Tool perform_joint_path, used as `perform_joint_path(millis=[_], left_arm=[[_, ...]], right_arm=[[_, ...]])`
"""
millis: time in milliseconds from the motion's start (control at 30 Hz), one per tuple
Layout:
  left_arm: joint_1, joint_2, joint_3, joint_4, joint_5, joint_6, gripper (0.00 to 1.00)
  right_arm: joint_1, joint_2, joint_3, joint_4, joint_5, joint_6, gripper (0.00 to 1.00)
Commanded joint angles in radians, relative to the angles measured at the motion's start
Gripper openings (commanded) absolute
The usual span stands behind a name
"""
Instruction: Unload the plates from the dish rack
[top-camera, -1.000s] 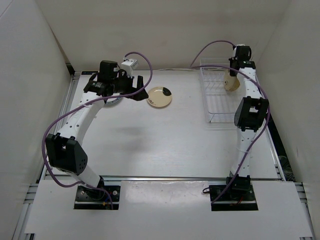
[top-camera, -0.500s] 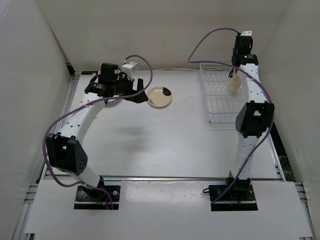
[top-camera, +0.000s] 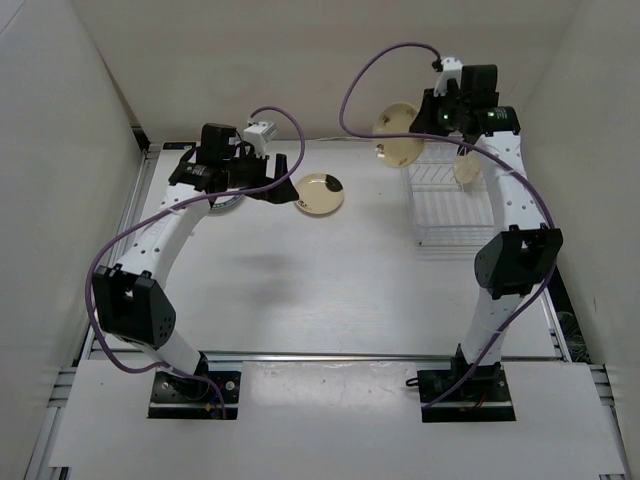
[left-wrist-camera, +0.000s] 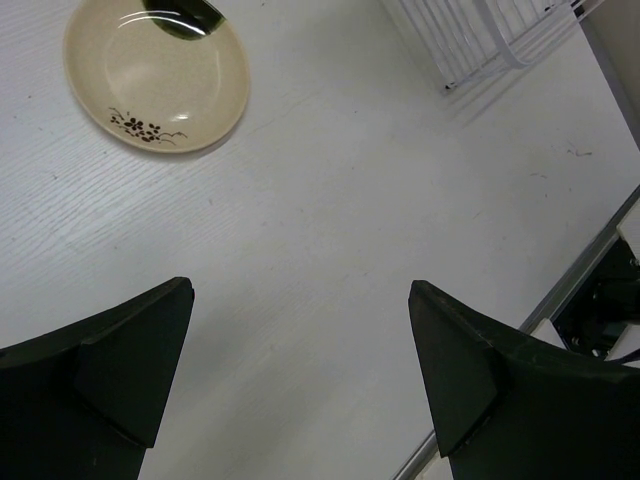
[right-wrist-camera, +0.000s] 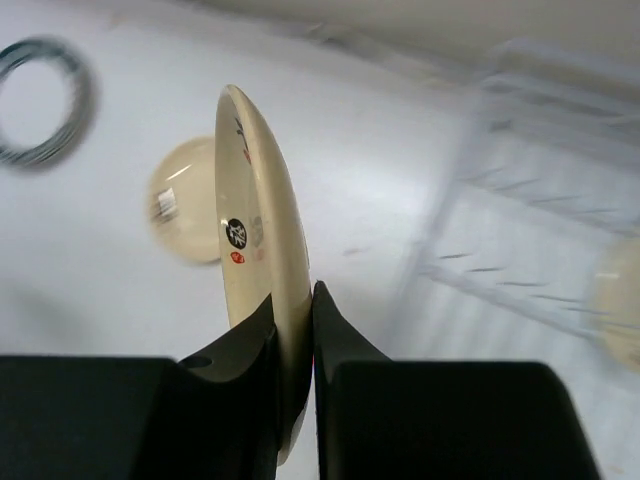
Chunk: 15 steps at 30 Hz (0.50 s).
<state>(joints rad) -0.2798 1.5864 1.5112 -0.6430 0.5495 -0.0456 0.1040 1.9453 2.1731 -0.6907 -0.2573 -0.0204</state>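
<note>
Plain white walls (top-camera: 300, 60) close in a white bench (top-camera: 330, 290) whose top shows a faint wood grain. The dish rack (top-camera: 440, 215), a rectangular basket of thin white wire with upright sides, stands at the far right of the bench.

The right fingers (right-wrist-camera: 345, 350), black and wedge-shaped, are almost closed, pinching the lower rim of the held plate (right-wrist-camera: 255, 230). This plate is round, smooth and cream. It stands on edge in the air just beyond the rack's far left corner, with small red and black marks on one face. A second cream plate (top-camera: 465, 168) stands upright inside the rack, near its far right side; the right wrist view shows it only as a blur.

Well left of the rack, a shallow glossy cream dish (left-wrist-camera: 155, 75) lies flat on the bench, with a dark patch on its rim and a small dark flower sprig painted inside. Farther left of the rack lies a white plate with a dark blue-green rim (right-wrist-camera: 35, 100), partly under the left arm in the top view.

The left fingers (left-wrist-camera: 110, 370), matte black, are spread fully wide and hold nothing, above bare bench between the dish and that rimmed plate. Purple cables (top-camera: 360, 80) loop over both arms.
</note>
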Motion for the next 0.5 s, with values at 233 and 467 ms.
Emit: perform_joint_path(millis=[233, 467], left_arm=[[-0.002, 0.055, 0.052, 0.005, 0.291, -0.039, 1.0], [-0.002, 0.15, 0.061, -0.004, 0.564, -0.095, 1.0]], right_arm=[[0.076, 0.096, -0.133, -0.044, -0.687, 0.097, 0.0], [0.14, 0.152, -0.133, 0.016, -0.893, 0.163, 0.0]])
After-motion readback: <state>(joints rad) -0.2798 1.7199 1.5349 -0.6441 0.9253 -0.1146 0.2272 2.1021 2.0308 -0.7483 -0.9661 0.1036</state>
